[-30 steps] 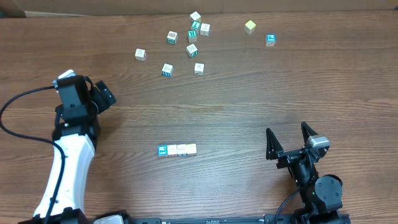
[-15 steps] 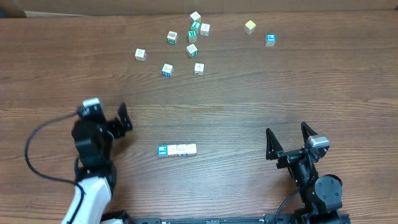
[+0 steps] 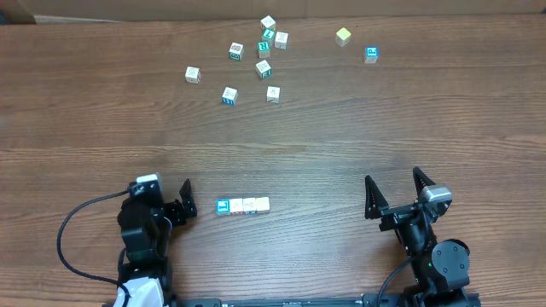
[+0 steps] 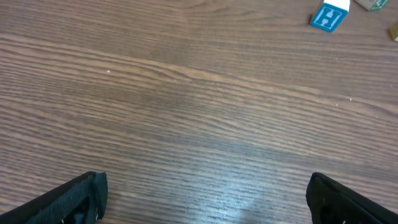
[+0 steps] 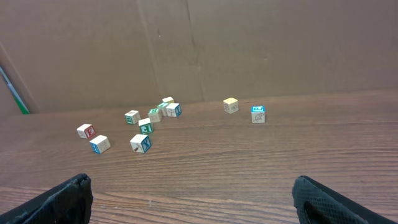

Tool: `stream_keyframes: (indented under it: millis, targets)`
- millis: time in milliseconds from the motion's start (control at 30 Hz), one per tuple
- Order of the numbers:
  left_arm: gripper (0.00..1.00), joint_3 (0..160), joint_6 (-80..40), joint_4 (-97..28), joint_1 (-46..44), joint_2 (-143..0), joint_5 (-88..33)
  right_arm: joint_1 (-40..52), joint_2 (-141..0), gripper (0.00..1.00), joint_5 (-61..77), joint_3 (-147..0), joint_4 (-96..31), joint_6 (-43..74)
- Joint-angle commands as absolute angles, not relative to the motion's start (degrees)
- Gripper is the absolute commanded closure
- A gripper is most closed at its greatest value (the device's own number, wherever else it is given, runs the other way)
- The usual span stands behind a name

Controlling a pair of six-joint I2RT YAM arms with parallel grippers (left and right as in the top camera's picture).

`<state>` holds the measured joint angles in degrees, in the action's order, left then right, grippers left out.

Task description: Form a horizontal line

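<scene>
The horizontal line [image 3: 243,205] lies whole on the bench [image 3: 341,128], at 3 o'clock of the spread, empty left pincer [image 3: 188,199]. The right pincer [image 3: 392,181], also spread, sits well apart at the line's 3 o'clock. Forming looks done, so the next move calls only for parking without nudging it.

Four cubes make up the horizontal line [image 3: 243,205]: one blue-faced, two whitish, one cream. The loose cubes [image 3: 263,68] across the desk [image 3: 358,128] number eleven, I think; the tight cluster at the far edge is hard to separate. There are two grippers: left gripper [image 3: 186,203] and right gripper [image 3: 393,181].
</scene>
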<state>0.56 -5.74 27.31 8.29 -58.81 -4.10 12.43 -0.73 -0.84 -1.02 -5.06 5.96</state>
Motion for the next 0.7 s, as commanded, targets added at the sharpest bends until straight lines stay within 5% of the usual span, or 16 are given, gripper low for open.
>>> stream_keyframes:
  millis: [0, 667]
  targets:
    - [0.01, 0.3, -4.7, 27.4, 7.8, -57.3, -4.6, 12.7, -0.2, 0.0, -1.0, -0.5, -4.7, 5.7]
    - [0.01, 0.3, -6.3, 12.4, 7.8, -46.7, -6.5, 12.7, -0.2, 0.0, -1.0, -0.5, -4.7, 5.7]
